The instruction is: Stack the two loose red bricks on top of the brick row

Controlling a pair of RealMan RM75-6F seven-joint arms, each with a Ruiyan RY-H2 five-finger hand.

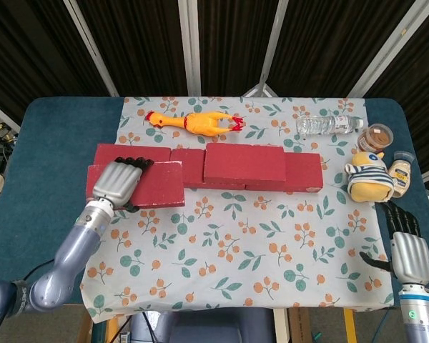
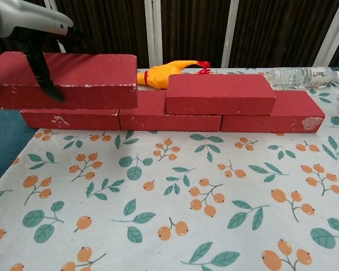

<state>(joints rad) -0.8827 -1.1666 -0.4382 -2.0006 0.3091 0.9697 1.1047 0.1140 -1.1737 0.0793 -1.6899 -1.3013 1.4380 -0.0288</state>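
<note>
A row of red bricks (image 1: 304, 171) runs across the floral cloth, and one red brick (image 1: 244, 165) lies stacked on its middle right, also seen in the chest view (image 2: 220, 94). My left hand (image 1: 121, 179) grips the second loose red brick (image 1: 157, 184) from above, with dark fingers (image 2: 43, 76) wrapped over its front face. That held brick (image 2: 73, 79) lies level over the left end of the row (image 2: 169, 116); I cannot tell whether it touches. My right hand (image 1: 407, 251) is open at the table's right front edge, holding nothing.
A yellow rubber chicken (image 1: 196, 123) lies behind the row. At the back right are a water bottle (image 1: 329, 125), a brown jar (image 1: 375, 136), a striped plush toy (image 1: 368, 175) and a small bottle (image 1: 402, 174). Blue table (image 1: 36, 214) flanks the floral cloth (image 1: 257, 243).
</note>
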